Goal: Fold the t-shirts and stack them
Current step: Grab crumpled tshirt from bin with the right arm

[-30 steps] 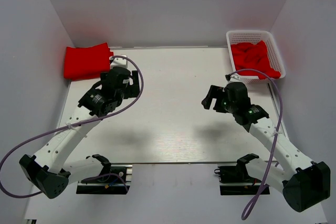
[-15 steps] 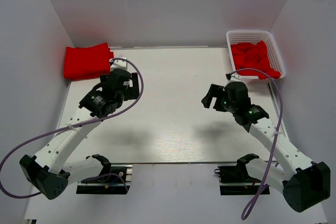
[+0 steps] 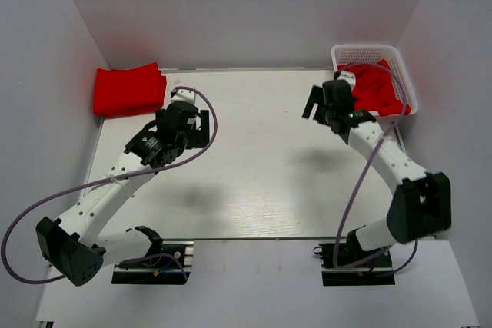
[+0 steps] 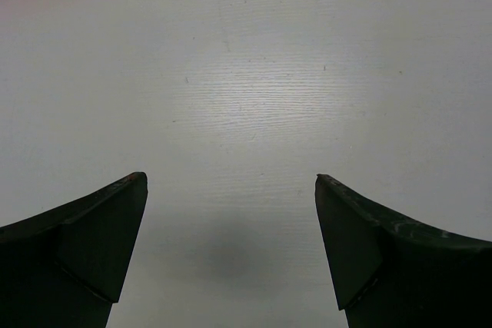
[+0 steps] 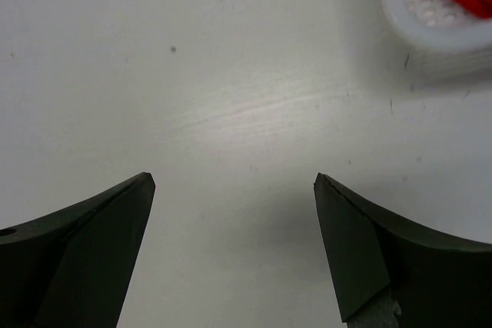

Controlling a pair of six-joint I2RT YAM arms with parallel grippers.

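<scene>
Quick update: the big change in the last second is the right arm. It was parked mid-tabletop on the right side, and now it has swung out toward the far right corner, so the right tool (image 3: 314, 104) sits just left of the white basket (image 3: 361, 49). In its wrist view the basket's corner shows at the top right with red cloth poking over the rim. The tool is wide open with nothing between the fingers, just bare tabletop (image 3: 261, 167) under it.

The left arm barely moved; it drifted a bit right, away from the folded t-shirt (image 3: 127, 91) lying in the far left corner. The left tool (image 3: 201, 125) is also fully open and empty, hovering over bare tabletop, with only a sliver of red at the top left of its wrist view.

So where's the laundry? One folded t-shirt is at far left, and the crumpled t-shirts (image 3: 378, 86) are in the basket at far right, untouched.

My read: one shirt looks done, and the right arm is heading in for the next. It isn't over the cloth yet, so it needs to go further right and down before closing.
</scene>
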